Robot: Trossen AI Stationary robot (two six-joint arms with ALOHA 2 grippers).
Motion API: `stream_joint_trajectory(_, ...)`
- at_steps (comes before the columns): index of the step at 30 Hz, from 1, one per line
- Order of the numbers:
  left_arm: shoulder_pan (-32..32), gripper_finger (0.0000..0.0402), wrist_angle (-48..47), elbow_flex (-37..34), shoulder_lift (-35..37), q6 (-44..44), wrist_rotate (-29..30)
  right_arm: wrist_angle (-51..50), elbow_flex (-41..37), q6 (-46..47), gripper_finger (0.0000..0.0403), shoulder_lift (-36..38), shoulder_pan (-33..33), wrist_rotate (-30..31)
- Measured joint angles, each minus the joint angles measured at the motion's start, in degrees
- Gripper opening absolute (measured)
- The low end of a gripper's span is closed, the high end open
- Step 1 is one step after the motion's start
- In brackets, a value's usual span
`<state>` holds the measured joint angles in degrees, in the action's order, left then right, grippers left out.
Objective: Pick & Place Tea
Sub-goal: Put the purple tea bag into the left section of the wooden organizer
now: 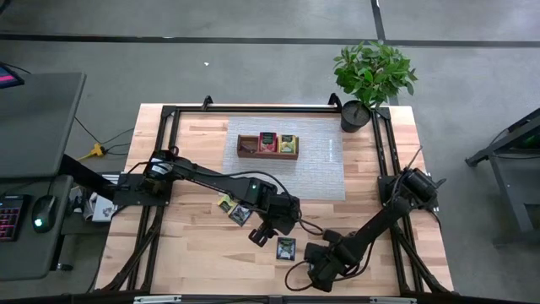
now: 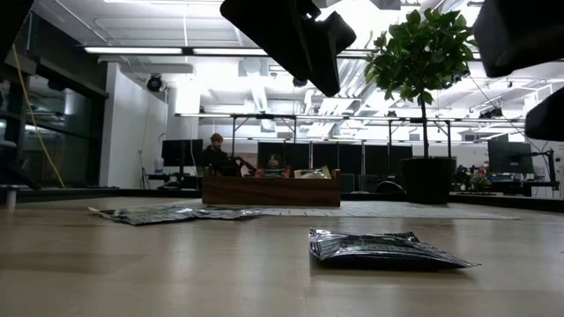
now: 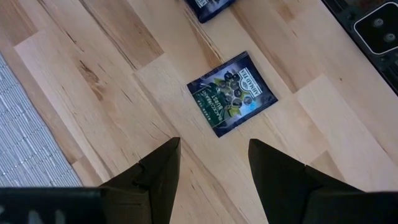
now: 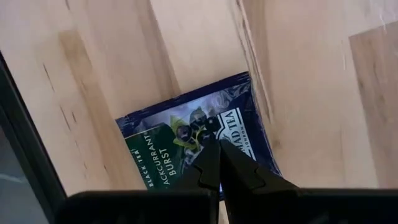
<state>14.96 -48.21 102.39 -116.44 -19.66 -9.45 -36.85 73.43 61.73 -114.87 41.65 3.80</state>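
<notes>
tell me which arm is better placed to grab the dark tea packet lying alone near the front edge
Left. Its tool hovers open just short of the dark packet, which lies clear ahead. The right tool is shut over a packet too.

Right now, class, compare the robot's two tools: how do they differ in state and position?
The left tool is open, its fingers spread apart; the right tool is shut, fingertips pressed together. The left tool hangs beside a dark tea packet, which lies ahead of it; the right tool sits directly above another dark tea packet. Both are dark, two-fingered, empty, and point down at the wooden table.
</notes>
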Motion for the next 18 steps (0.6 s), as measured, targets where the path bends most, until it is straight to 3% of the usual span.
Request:
stream_joint_trajectory(12,-0.1,0.0186,-0.5,0.0,0.0,0.0,-0.1,2.9,-0.7,22.9,0.0000,-0.3,-4.3,5.8)
stream_joint_trajectory(18,-1.2,0.0186,-5.3,0.0,0.0,-1.1,1.4,14.4,-6.8,33.2,0.0000,0.2,-7.3,4.8)
